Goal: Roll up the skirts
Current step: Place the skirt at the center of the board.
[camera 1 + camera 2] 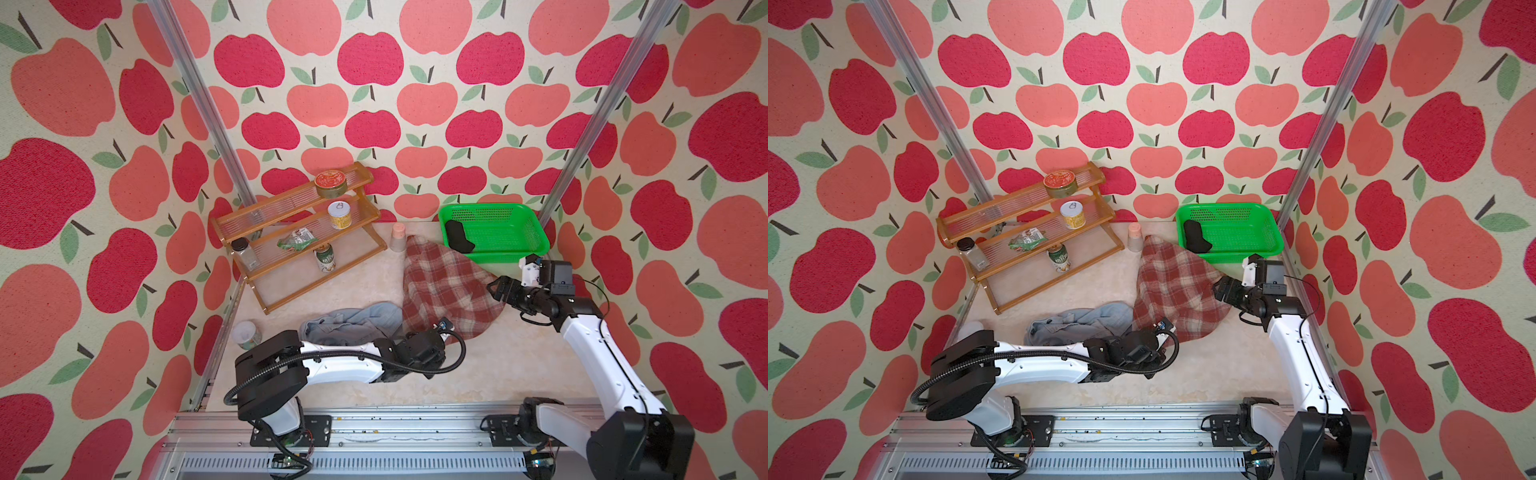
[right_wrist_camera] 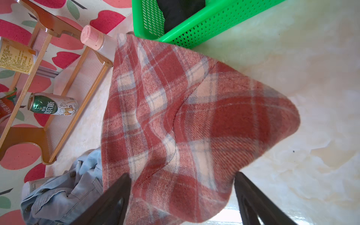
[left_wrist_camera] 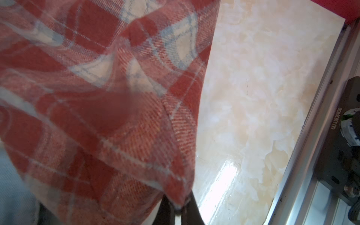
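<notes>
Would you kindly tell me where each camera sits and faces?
Top views: high above the robot's base, looking down at the table; left arm and right arm show.
Left wrist: on the left arm, facing along the shut left tool pinching the plaid skirt; only tool tips show.
Right wrist: on the right arm, facing over the plaid skirt toward the basket; the open right tool shows.
Shared: the plaid skirt, in every view.

Bright, even light fills both top views; shadows are soft and the walls point(image 1: 62, 208) bow at the edges. In the left wrist view glare streaks the worktop point(image 3: 224, 175), and the plaid skirt point(image 3: 87, 116) is blurred, perhaps too close.
</notes>
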